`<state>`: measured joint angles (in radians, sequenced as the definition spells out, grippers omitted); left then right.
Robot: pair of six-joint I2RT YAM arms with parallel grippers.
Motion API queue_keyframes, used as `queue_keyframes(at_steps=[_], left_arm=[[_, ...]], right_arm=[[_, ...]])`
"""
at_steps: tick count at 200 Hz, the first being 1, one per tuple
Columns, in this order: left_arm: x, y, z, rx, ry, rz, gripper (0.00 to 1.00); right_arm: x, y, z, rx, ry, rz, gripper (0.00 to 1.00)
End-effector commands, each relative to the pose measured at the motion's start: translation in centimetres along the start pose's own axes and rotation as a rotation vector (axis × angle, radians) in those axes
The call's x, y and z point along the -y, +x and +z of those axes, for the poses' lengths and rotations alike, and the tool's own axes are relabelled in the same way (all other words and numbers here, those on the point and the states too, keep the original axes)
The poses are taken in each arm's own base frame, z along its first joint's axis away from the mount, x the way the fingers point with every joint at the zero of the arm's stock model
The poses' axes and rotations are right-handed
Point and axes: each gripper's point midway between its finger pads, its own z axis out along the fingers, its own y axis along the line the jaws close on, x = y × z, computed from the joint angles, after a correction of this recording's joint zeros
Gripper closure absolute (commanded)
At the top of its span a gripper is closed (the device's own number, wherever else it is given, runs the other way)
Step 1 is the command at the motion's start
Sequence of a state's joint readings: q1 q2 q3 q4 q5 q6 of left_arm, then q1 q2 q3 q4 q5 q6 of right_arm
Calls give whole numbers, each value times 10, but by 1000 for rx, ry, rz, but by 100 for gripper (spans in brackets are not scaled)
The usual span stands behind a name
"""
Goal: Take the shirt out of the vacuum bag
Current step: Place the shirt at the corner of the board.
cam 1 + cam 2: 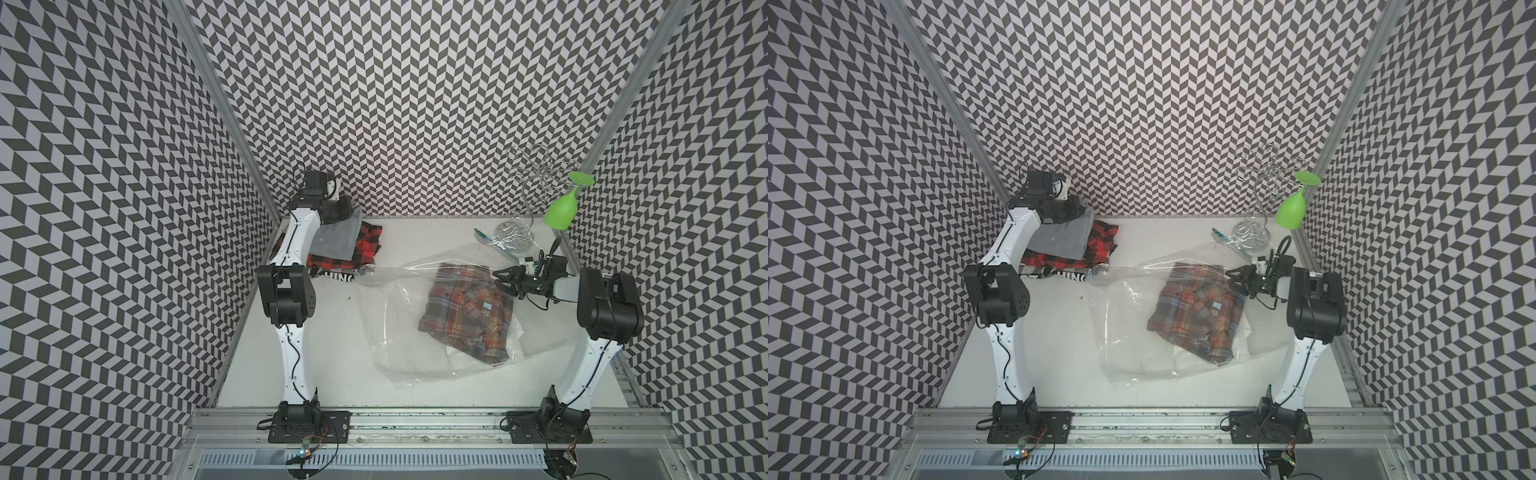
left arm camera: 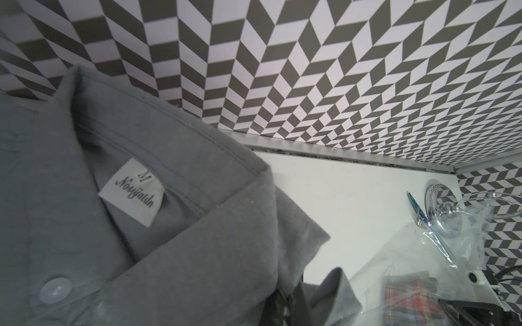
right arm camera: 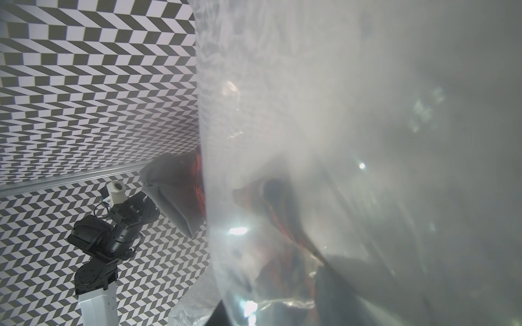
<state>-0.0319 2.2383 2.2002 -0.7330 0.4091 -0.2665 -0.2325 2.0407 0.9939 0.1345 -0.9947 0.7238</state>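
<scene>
The large clear crinkly plastic vacuum bag (image 1: 386, 332), holding a red-and-blue plaid shirt (image 1: 465, 316), lies on the white bench (image 1: 340, 374), one corner reaching the stack of folded shirts (image 1: 365, 237). The left gripper (image 3: 145, 199) has its jaws clamped on that stack's grey shirt (image 1: 336, 241). The right gripper (image 1: 505, 283) is at the bag's side farthest from the stack; whether its jaws grip anything I cannot tell.

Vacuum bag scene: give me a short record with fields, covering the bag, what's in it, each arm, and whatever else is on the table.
bag: vacuum bag, clear, crumpled, lying on the white table
contents: plaid shirt, folded, inside the bag
right arm: right gripper at the bag's far right edge, jaws apart; grip on the plastic unclear
left arm: left gripper in the far left corner, jaws shut on the grey shirt
other: red checked shirt under the grey one; green glass hanging upside down on a wire rack
</scene>
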Motion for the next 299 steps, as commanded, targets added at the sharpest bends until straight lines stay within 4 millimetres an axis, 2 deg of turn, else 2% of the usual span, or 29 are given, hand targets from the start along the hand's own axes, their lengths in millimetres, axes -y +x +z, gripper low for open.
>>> queue_keyframes(at_steps=[1, 5, 14, 21, 29, 31, 34, 36, 39, 57, 82, 93, 111, 127, 129, 135, 146, 150, 176, 197, 211, 226, 238, 258, 273, 299], left_arm=[[4, 8, 25, -16, 53, -26, 99], [3, 11, 28, -25, 57, -34, 89], [3, 15, 32, -38, 64, -57, 59], [5, 15, 32, -37, 64, -67, 46], [9, 13, 31, -28, 67, -73, 36], [11, 12, 30, -25, 69, -76, 27], [13, 10, 28, -16, 74, -77, 7], [15, 8, 26, -10, 78, -80, 3], [17, 5, 23, 0, 83, -83, 1], [31, -17, -1, 66, 101, -114, 1], [54, -43, -53, 164, 117, -128, 1], [62, -47, -79, 205, 117, -135, 1], [73, -41, -119, 258, 126, -147, 1], [79, -13, -142, 251, 150, -174, 1], [76, -4, -138, 232, 145, -184, 1], [75, 12, -143, 215, 144, -197, 1], [73, 40, -158, 204, 128, -222, 1], [66, 56, -155, 181, 115, -241, 1], [47, 137, -173, 126, 72, -328, 3], [38, 187, -182, 92, 66, -386, 8], [36, 216, -179, 51, 91, -418, 16], [40, 240, -175, 11, 122, -430, 32], [47, 252, -172, -10, 159, -432, 44], [60, 265, -171, -34, 215, -435, 53], [59, 279, -170, -69, 193, -445, 55], [49, 301, -182, -94, 123, -483, 61]], right_arm=[[63, 12, 6, 18, 187, 135, 59], [64, 13, 6, 18, 187, 136, 59], [63, 13, 6, 17, 183, 133, 59], [63, 13, 6, 18, 183, 133, 59], [62, 13, 6, 17, 181, 133, 59], [62, 13, 6, 16, 181, 132, 59], [62, 13, 6, 17, 180, 131, 59], [62, 14, 6, 17, 180, 132, 59], [62, 14, 6, 17, 179, 131, 59], [60, 14, 6, 17, 175, 127, 59], [52, 12, 3, 25, 165, 112, 58], [48, 11, 1, 29, 160, 107, 58], [41, 12, -1, 34, 152, 94, 57], [34, 12, -3, 39, 145, 80, 56], [33, 12, -4, 40, 144, 78, 55], [30, 12, -5, 43, 141, 70, 55], [24, 13, -6, 42, 132, 59, 53], [21, 13, -6, 43, 129, 53, 53], [4, 12, -9, 43, 111, 11, 48], [-15, 7, -13, 45, 118, -51, 46], [-26, 0, -19, 61, 137, -93, 44], [-39, -6, -25, 74, 160, -132, 44], [-50, -11, -32, 88, 176, -166, 44], [-66, -16, -43, 111, 223, -227, 43], [-72, -16, -50, 126, 253, -255, 43], [-62, -6, -56, 127, 299, -249, 43]])
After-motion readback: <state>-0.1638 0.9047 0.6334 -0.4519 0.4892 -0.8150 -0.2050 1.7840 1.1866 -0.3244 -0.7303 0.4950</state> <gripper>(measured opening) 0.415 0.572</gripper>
